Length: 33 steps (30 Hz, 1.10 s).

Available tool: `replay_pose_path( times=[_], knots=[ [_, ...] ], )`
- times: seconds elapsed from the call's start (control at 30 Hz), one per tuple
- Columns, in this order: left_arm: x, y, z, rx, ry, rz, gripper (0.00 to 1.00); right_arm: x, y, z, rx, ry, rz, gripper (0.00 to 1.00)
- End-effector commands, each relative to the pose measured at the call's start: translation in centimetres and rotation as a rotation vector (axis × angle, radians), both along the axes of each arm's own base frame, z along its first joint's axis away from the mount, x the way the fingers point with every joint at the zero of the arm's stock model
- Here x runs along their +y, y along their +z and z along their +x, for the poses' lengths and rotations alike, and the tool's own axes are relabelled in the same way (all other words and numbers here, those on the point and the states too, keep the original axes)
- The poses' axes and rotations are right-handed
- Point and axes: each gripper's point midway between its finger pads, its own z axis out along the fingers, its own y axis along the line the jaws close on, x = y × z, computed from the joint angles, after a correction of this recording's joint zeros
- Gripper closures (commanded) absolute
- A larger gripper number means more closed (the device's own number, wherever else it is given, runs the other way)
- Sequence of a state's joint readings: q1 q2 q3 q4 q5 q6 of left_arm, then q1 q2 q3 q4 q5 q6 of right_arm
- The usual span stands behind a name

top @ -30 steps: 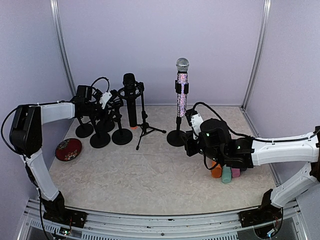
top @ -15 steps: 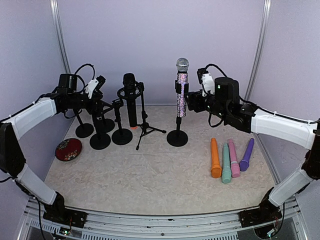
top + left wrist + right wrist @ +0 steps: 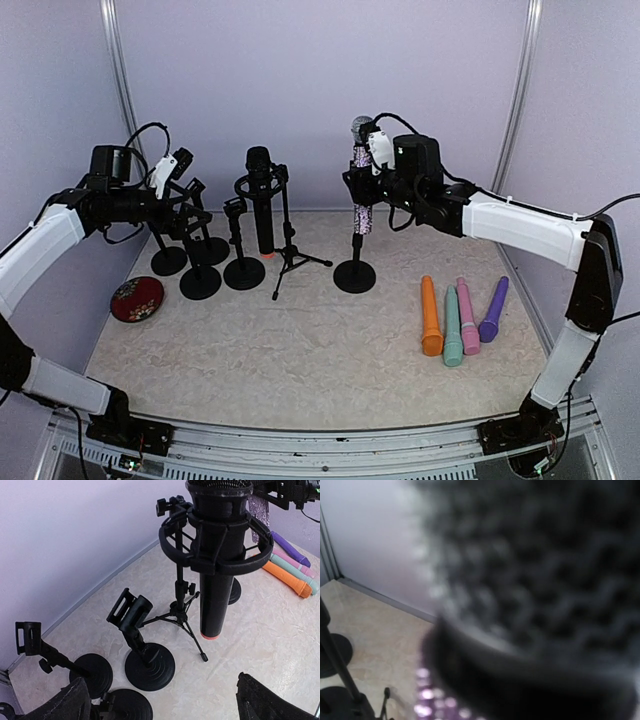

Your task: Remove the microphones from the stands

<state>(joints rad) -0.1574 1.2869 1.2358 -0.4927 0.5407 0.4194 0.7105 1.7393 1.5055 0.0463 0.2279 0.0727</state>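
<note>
A glittery purple microphone (image 3: 361, 215) with a mesh head stands upright in the clip of a round-based stand (image 3: 354, 276) at mid table. My right gripper (image 3: 360, 172) is around the middle of its body, at the clip. In the right wrist view the blurred mesh head (image 3: 545, 580) fills the frame and hides my fingers. A black microphone (image 3: 262, 205) hangs in a shock mount on a tripod stand (image 3: 290, 255); it is also in the left wrist view (image 3: 217, 565). My left gripper (image 3: 188, 185) hovers open over the stands at left, holding nothing (image 3: 167, 705).
Several empty black stands with round bases (image 3: 200, 281) cluster at the left. A red disc (image 3: 137, 298) lies in front of them. Orange (image 3: 431, 318), teal (image 3: 453, 328), pink (image 3: 467, 318) and purple (image 3: 492, 310) microphones lie side by side at the right.
My right arm rose from well above the table beside the coloured microphones to the middle of the glittery one. My left arm lifted up and back from the stands, its jaws opening wide.
</note>
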Motion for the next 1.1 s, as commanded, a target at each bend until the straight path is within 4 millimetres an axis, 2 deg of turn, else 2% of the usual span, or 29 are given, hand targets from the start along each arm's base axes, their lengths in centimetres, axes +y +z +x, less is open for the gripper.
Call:
replay_pose_path(
  times=[0.0,0.07,0.23,0.37,0.53,0.73,0.8,0.97,1.07],
  knots=[
    [0.3,-0.8,-0.8,0.03,0.002,0.015,0.01,-1.0,0.0,-0.6,-0.009,-0.046,-0.022,0.51],
    [0.2,-0.8,-0.9,0.031,0.0,0.013,0.01,-1.2,0.1,-1.1,-0.019,-0.054,-0.036,0.64],
    [0.0,-0.5,-1.3,0.027,-0.004,0.012,0.01,-1.9,2.0,-2.3,-0.072,-0.042,-0.026,0.83],
    [-0.1,-0.3,-1.5,0.026,-0.004,0.011,0.01,-1.7,2.6,-2.7,-0.082,-0.016,-0.032,0.99],
    [-0.6,0.3,-2.4,0.018,-0.023,0.016,0.01,0.1,3.9,-5.1,-0.086,0.153,0.025,1.0],
    [-2.1,1.0,-3.9,0.022,-0.081,0.004,0.01,2.0,5.5,-9.2,-0.056,0.392,0.08,1.0],
    [-4.0,0.8,-5.1,0.04,-0.151,-0.002,0.01,2.5,5.8,-10.5,-0.036,0.465,0.089,1.0],
    [-6.5,0.5,-7.0,0.087,-0.272,-0.029,0.01,3.2,5.8,-13.6,0.018,0.615,0.102,1.0],
    [-7.9,1.0,-8.1,0.091,-0.344,-0.048,0.01,3.8,5.4,-15.5,0.033,0.715,0.108,1.0]
  ],
)
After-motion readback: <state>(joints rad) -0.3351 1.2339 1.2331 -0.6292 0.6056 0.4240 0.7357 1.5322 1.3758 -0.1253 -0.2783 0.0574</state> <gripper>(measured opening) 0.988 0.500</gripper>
